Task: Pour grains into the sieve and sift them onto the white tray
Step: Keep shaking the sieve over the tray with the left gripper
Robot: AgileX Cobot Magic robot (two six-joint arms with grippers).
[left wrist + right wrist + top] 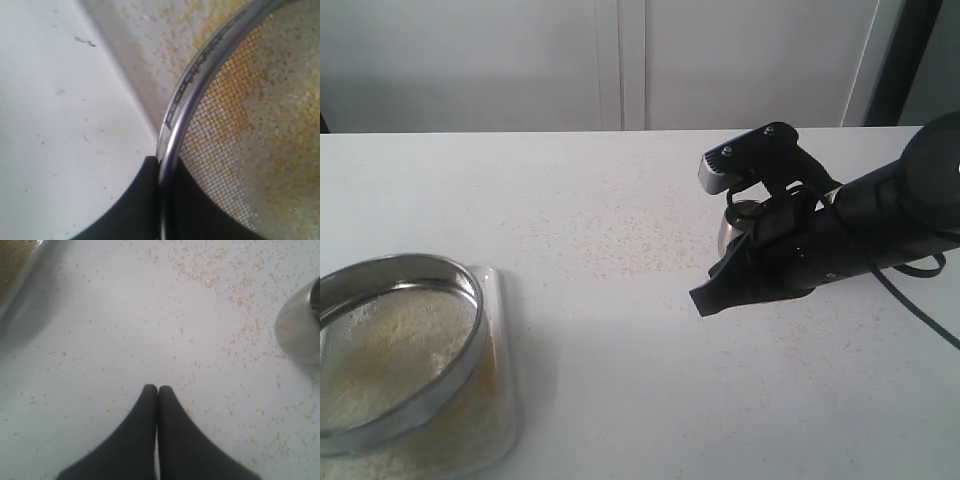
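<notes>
- Currently, the large round shallow sieve with a shiny steel rim and fine grey wire mesh point(470, 335) is seen at the lower left of the exterior view. It is positioned over the flat rectangular white tray with rounded corners point(508, 400).
- Whether the sieve rests on the tray or is held just above it cannot be told.
- Fine yellowish-tan grains point(400, 340) are spread across the mesh, denser and more golden on 1 side. A paler layer is noted on the tray below the near rim.
- The left gripper point(164, 175) is clamped on the sieve's rim. 1 black finger point(132, 210) is set outside the rim and the other inside, over the mesh; the jaws are parted only by the rim's thickness.
- The right gripper point(157, 390) is fully closed over the white table point(100, 340). Its 2 black fingertips are pressed together and nothing is held between them.
- A small rounded steel cup point(735, 225) is seen on the table just beside the right gripper, partly hidden by the black arm in the exterior view.
- Spilled granules point(620, 240) are scattered over the table between sieve and cup, thickest near the cup.
</notes>
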